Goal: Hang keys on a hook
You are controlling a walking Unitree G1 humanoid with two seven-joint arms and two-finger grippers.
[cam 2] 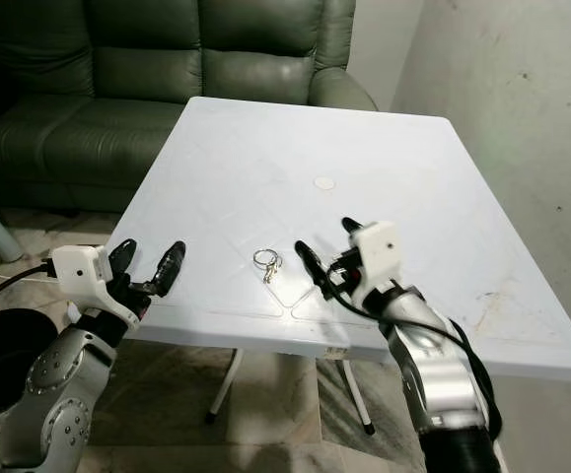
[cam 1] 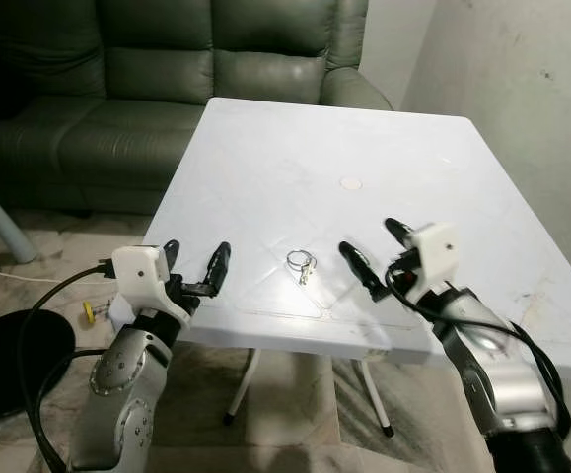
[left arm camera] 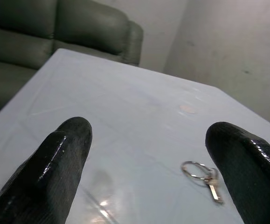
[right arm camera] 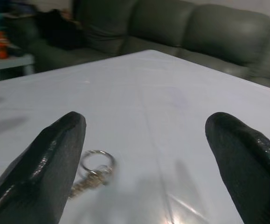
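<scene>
The keys (cam 1: 303,264) lie flat on the white surface (cam 1: 364,148), ring at 11 o'clock, blade toward 5. The left pincer (cam 1: 194,260) at 9 and the right pincer (cam 1: 374,250) at 3 both gape, released.

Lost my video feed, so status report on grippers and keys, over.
Left gripper and right gripper open, flanking the keys. Keys flat on white table, untouched. Nothing between grippers and keys.

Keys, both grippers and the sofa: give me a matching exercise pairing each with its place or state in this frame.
Things:
1. keys
2. left gripper
3. right gripper
4. sofa

Places:
A. beyond the table's far edge
B. open, at the near-left table edge
C. lying on the table between the grippers
D. open, over the table, right of the keys

Pairs: 1-C, 2-B, 3-D, 4-A
</scene>
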